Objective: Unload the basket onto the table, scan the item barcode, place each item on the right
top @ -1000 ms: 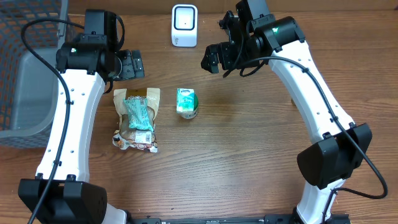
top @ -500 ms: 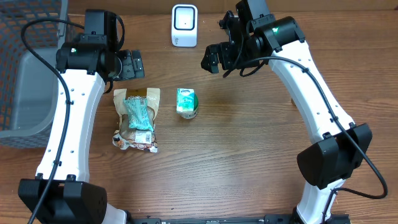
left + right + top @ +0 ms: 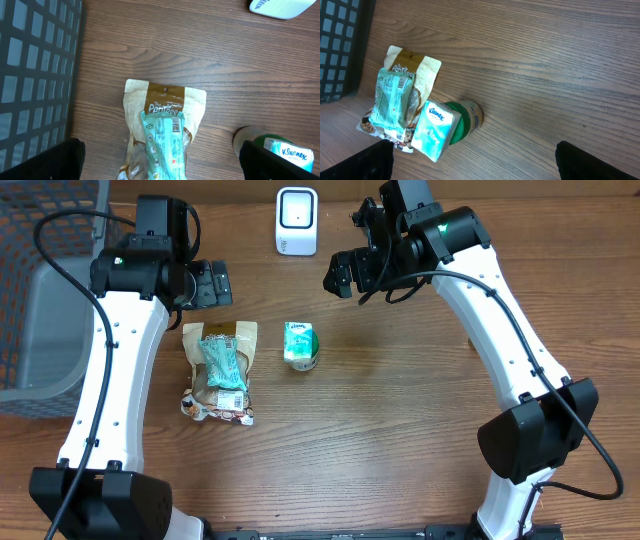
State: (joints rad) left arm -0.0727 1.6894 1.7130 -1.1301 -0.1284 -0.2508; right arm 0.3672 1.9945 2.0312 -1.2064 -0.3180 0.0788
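Hovering over the far part of the brown wood-grain tabletop (image 3: pixel 400 430), the left gripper (image 3: pixel 205 283) has its jaws spread wide and grips nothing. In its wrist view the dark fingertips (image 3: pixel 65 159) sit at the two lower corners of the frame, with the snack pouch between them. The right gripper (image 3: pixel 345 272) is also fully spread and empty, and is raised near the far edge, right of centre. Its own black fingertips (image 3: pixel 370 162) sit far apart at the bottom of the right wrist view.

The white box-shaped barcode scanner with a dark window (image 3: pixel 297 220) stands at the middle of the far edge, between the two grippers. No item is close in front of it.

The items lie nearer the middle of the tabletop, left of centre. A cream-and-brown printed snack pouch (image 3: pixel 228 332) lies flat, and a teal plastic packet (image 3: pixel 222 363) rests lengthwise on top of it. Just beside these, on the side nearer the table's centre and not touching them, a teal-and-white Kleenex tissue pack (image 3: pixel 299 338) rests on a small green-lidded jar (image 3: pixel 466 119) that stands upright.

A dark wire-mesh basket (image 3: pixel 30 240) occupies the left edge of the tabletop, well apart from the pouch.
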